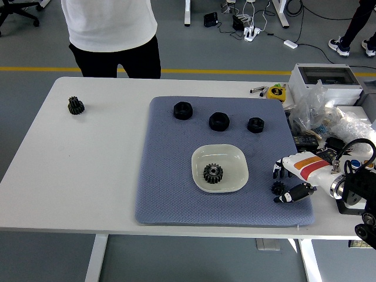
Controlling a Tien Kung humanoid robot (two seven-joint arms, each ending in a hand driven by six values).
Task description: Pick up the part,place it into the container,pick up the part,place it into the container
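Observation:
A white square dish (pixel 235 158) sits on the blue-grey mat (pixel 170 176) with one dark gear (pixel 213 173) in it. A small black gear (pixel 278 187) lies on the mat near its right edge. My right hand (pixel 286 184) hovers right beside that gear, fingers spread around it and holding nothing; the thumb (pixel 295 194) is just below it. Three black nuts (pixel 183 110) (pixel 219 121) (pixel 255 124) lie in a row at the mat's far side. Another dark gear (pixel 76 105) rests on the bare table at far left. My left arm is out of view.
A person in a white top (pixel 109 23) stands at the table's far side, hands out of sight. A grey box (pixel 324 79), plastic bags (pixel 329 114), a yellow tape measure (pixel 276 92) and cables crowd the right edge.

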